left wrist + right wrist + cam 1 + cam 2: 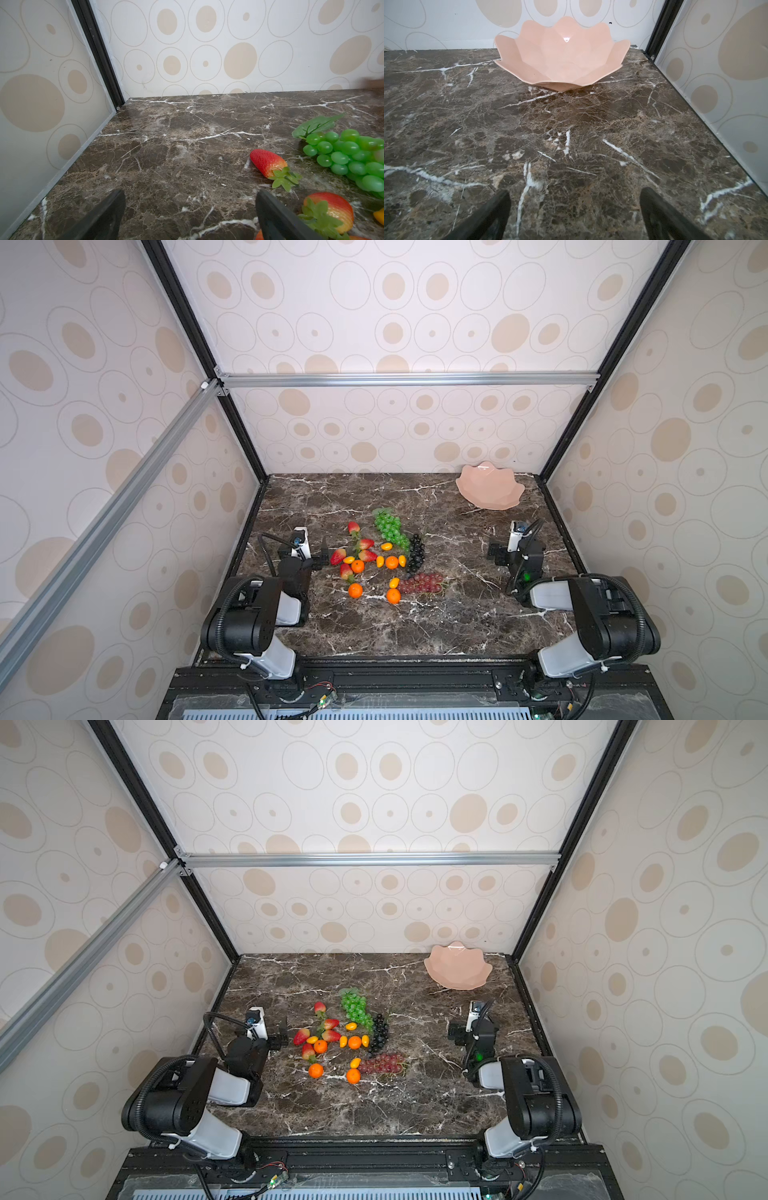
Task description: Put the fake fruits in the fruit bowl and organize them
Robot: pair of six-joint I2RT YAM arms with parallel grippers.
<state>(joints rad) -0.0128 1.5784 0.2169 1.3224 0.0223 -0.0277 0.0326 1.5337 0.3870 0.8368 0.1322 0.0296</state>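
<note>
while the fruits (391,562) lie clustered on the table (436,626), left of centre, the pink bowl (490,489) sits well apart in the far right corner; both arms' jaws gape wide, gripping nothing, the left just beside a strawberry (338,556).

No text, label, brand, number or sign is readable on anything in these views.

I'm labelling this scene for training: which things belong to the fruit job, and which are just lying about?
Job: strawberries, tangerines, kumquats, green grapes, black grapes, red grapes, fruit bowl.
Just surroundings: marble table, metal frame, patterned walls.
</note>
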